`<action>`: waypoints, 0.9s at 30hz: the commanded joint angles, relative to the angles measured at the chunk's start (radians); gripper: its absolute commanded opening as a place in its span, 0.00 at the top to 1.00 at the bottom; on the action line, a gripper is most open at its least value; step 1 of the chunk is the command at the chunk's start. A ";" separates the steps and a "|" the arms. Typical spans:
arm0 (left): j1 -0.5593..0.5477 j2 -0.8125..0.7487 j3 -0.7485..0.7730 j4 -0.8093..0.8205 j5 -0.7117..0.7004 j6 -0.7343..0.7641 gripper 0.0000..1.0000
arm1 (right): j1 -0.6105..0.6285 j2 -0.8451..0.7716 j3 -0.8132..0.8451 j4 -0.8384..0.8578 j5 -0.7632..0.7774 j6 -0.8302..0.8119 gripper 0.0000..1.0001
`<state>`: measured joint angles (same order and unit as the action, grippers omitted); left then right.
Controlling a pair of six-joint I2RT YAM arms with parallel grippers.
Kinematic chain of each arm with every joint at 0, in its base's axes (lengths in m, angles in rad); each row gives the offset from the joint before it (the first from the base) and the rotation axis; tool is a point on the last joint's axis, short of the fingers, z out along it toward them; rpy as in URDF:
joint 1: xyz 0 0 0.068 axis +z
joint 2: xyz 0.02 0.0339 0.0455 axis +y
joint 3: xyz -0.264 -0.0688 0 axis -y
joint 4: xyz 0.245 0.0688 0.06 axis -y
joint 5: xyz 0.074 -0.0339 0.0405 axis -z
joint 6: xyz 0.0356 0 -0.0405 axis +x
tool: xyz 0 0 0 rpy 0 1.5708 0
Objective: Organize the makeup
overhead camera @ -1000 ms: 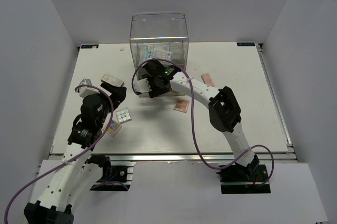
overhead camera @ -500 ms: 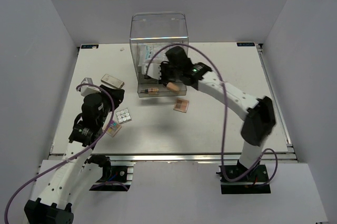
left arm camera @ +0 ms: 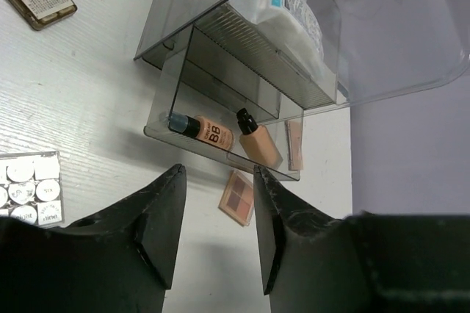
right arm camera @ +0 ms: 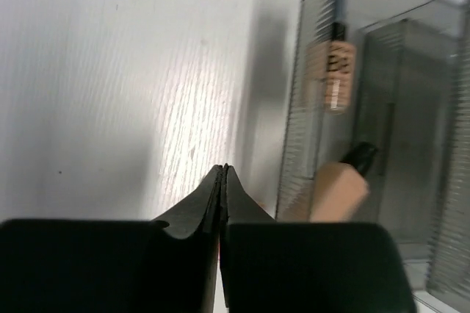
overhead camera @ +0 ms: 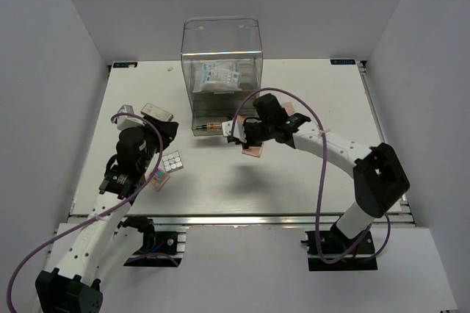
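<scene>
The makeup is spread round the clear drawer box (overhead camera: 220, 48). Its bottom drawer (left arm camera: 165, 123) stands pulled out, and two tan dark-capped bottles (left arm camera: 208, 131) (left arm camera: 258, 142) lie in it. A white-blue packet (left arm camera: 290, 4) rests on the shelf above. My right gripper (overhead camera: 241, 137) (right arm camera: 222, 170) is shut with nothing between its jaws. It hovers by the drawer's front, over a peach palette (overhead camera: 254, 150). My left gripper (overhead camera: 167, 131) (left arm camera: 219, 170) is open and empty, and looks towards the drawer from the left. The white palette of round pans (overhead camera: 172, 162) and a multicoloured palette (overhead camera: 156, 179) lie beside it.
A tan labelled palette (overhead camera: 156, 113) and a small grey-white item (overhead camera: 121, 114) lie at the left rear. Another peach palette (left arm camera: 294, 144) lies right of the drawer. White walls enclose the table (overhead camera: 330, 173) on three sides.
My right gripper let go of the tan bottle, which now lies in the drawer. It has drawn back out of the drawer, jaws shut. The left arm has barely shifted.
</scene>
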<state>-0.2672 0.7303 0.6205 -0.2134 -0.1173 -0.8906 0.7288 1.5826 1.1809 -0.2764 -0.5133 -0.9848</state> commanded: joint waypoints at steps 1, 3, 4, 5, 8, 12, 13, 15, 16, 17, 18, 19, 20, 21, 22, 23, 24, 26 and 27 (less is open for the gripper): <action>0.006 -0.005 -0.008 0.025 0.015 -0.001 0.47 | 0.009 0.061 0.022 -0.030 0.056 -0.064 1.00; 0.006 -0.002 -0.007 0.025 0.015 -0.002 0.44 | 0.015 0.102 0.060 -0.015 0.128 -0.046 1.00; 0.006 0.001 -0.007 0.025 0.015 -0.001 0.43 | 0.018 0.131 0.065 0.008 0.153 -0.035 1.00; 0.006 0.001 -0.005 0.025 0.015 -0.001 0.42 | 0.023 0.146 0.075 0.055 0.176 -0.029 1.00; 0.006 0.001 -0.008 0.026 0.015 -0.005 0.38 | 0.035 0.210 0.101 0.149 0.278 0.000 1.00; 0.006 -0.008 -0.022 0.031 0.018 -0.022 0.34 | 0.038 0.298 0.180 0.245 0.415 0.024 1.00; 0.006 -0.008 -0.027 0.031 0.018 -0.025 0.33 | 0.041 0.325 0.189 0.273 0.445 0.041 1.00; 0.006 -0.009 -0.030 0.032 0.019 -0.031 0.33 | 0.041 0.349 0.209 0.366 0.508 0.058 1.00; 0.006 -0.009 -0.034 0.035 0.021 -0.034 0.33 | 0.041 0.367 0.224 0.391 0.548 0.067 1.00; 0.006 -0.009 -0.036 0.040 0.025 -0.037 0.33 | 0.041 0.376 0.232 0.411 0.567 0.081 1.00; 0.006 -0.006 -0.041 0.046 0.027 -0.044 0.33 | 0.040 0.382 0.238 0.428 0.588 0.084 1.00; 0.006 -0.006 -0.044 0.055 0.028 -0.048 0.33 | 0.040 0.399 0.250 0.454 0.598 0.086 1.00; 0.006 -0.005 -0.053 0.063 0.033 -0.054 0.33 | 0.040 0.408 0.258 0.462 0.607 0.089 0.97; 0.006 -0.002 -0.056 0.071 0.039 -0.057 0.33 | 0.041 0.418 0.270 0.464 0.613 0.089 0.92; 0.006 0.001 -0.061 0.084 0.042 -0.064 0.33 | 0.041 0.441 0.282 0.465 0.627 0.089 0.89; 0.006 0.004 -0.064 0.089 0.045 -0.067 0.33 | 0.040 0.451 0.307 0.468 0.633 0.092 0.86; 0.006 0.009 -0.065 0.094 0.054 -0.070 0.33 | 0.041 0.462 0.319 0.470 0.647 0.090 0.82; 0.006 0.021 -0.062 0.098 0.059 -0.070 0.33 | 0.038 0.490 0.356 0.465 0.656 0.090 0.80; 0.006 0.024 -0.061 0.098 0.062 -0.068 0.33 | 0.038 0.494 0.370 0.448 0.639 0.097 0.80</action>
<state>-0.2672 0.7483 0.5621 -0.1455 -0.0811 -0.9508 0.7837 2.0663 1.4727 0.0715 0.0654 -0.8959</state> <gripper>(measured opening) 0.674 0.197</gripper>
